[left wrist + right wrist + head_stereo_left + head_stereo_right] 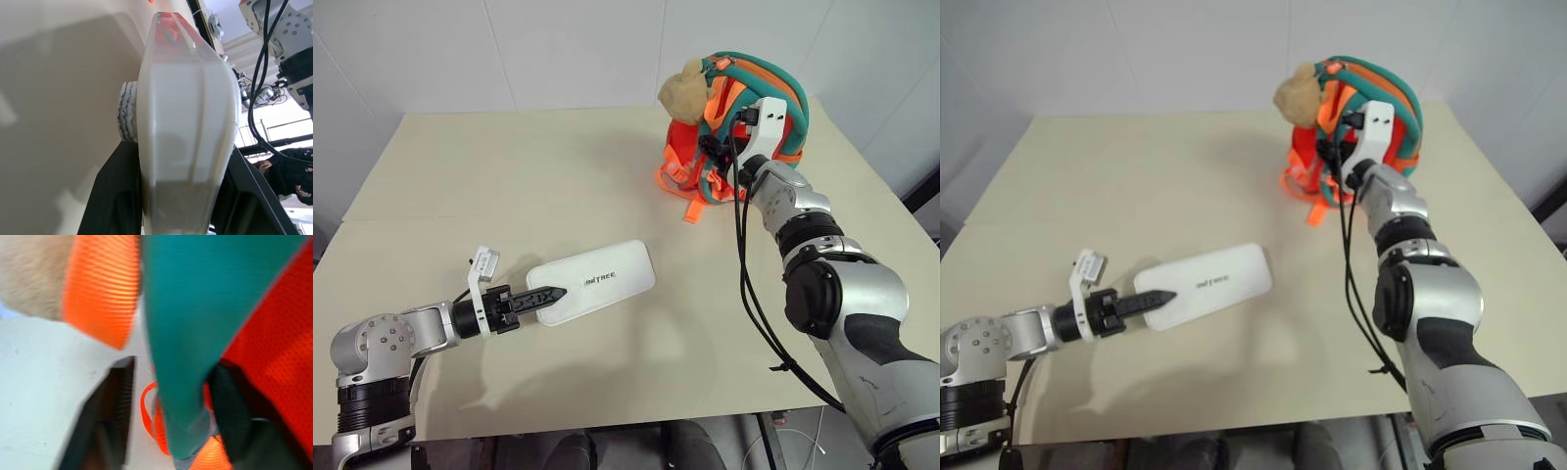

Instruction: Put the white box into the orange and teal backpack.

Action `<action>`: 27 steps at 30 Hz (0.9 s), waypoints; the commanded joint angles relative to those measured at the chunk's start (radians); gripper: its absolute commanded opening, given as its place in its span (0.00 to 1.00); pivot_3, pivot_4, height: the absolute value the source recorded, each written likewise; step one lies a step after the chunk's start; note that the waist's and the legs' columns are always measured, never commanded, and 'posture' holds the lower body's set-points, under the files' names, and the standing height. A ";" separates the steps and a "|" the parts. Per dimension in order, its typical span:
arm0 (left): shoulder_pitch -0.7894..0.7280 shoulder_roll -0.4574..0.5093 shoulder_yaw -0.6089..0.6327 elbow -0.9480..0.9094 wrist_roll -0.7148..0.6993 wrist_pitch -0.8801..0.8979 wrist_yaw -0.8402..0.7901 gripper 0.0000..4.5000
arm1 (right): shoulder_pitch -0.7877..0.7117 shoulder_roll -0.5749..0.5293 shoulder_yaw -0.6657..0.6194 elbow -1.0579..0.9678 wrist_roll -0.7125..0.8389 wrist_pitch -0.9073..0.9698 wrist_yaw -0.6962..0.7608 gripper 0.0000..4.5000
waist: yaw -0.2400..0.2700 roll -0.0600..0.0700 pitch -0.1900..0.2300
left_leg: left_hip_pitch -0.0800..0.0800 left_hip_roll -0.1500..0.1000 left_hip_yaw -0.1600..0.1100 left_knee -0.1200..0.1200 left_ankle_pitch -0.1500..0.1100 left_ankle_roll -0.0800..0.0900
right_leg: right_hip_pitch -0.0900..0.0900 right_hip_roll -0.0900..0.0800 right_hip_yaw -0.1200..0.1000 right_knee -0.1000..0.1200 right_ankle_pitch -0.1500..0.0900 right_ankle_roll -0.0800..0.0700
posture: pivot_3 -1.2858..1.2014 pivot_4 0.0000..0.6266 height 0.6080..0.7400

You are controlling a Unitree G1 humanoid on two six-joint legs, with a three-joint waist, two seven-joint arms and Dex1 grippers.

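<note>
At lower left of the head view, the left gripper [551,294] is clamped on the near end of the white box [597,281], which is held level just above the table [509,176], well apart from the orange and teal backpack [744,108] at upper right. With only one end pinched, the long box could pivot or slip out once lifted higher. It could also catch on the bag's rim if the opening is not held wide.

The right gripper [171,406] is at the backpack, its fingers [112,416] on either side of a teal strap [190,333]. They are partly apart, and I cannot tell whether they have gripped it yet. If the strap slips free, the bag may sag or tip.
</note>
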 commanded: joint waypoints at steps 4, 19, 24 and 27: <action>0.002 0.006 0.032 -0.026 -0.034 -0.032 0.004 0.29 | -0.027 0.014 -0.044 -0.025 0.030 0.000 0.106 0.12 | -0.011 0.000 0.000 | 0.000 0.000 0.000 0.000 0.000 0.000 | 0.000 0.000 0.000 0.000 0.000 0.000 | 0.52 0.24 1.00; -0.019 0.210 0.057 0.197 0.063 -0.212 -0.115 0.29 | 0.067 -0.103 0.156 -0.521 0.188 0.840 0.909 0.10 | -0.009 0.000 0.000 | 0.000 0.002 0.003 -0.001 -0.001 0.000 | -0.003 0.002 0.001 0.001 0.000 0.000 | 0.52 0.24 1.00; -0.006 0.244 0.064 0.281 0.097 -0.285 -0.160 0.29 | 0.244 -0.225 0.186 -0.998 0.380 1.192 0.912 0.10 | 0.001 0.000 0.000 | 0.000 0.003 0.005 0.001 -0.006 0.001 | -0.005 0.001 -0.003 0.001 0.000 0.000 | 0.52 0.24 1.00; 0.010 0.241 0.059 0.302 0.112 -0.321 -0.181 0.29 | 0.322 -0.309 0.157 -1.174 0.474 1.330 0.893 0.10 | 0.008 0.000 0.000 | 0.000 0.004 0.015 0.002 -0.009 0.003 | -0.007 -0.001 -0.004 0.001 0.000 0.000 | 0.52 0.24 1.00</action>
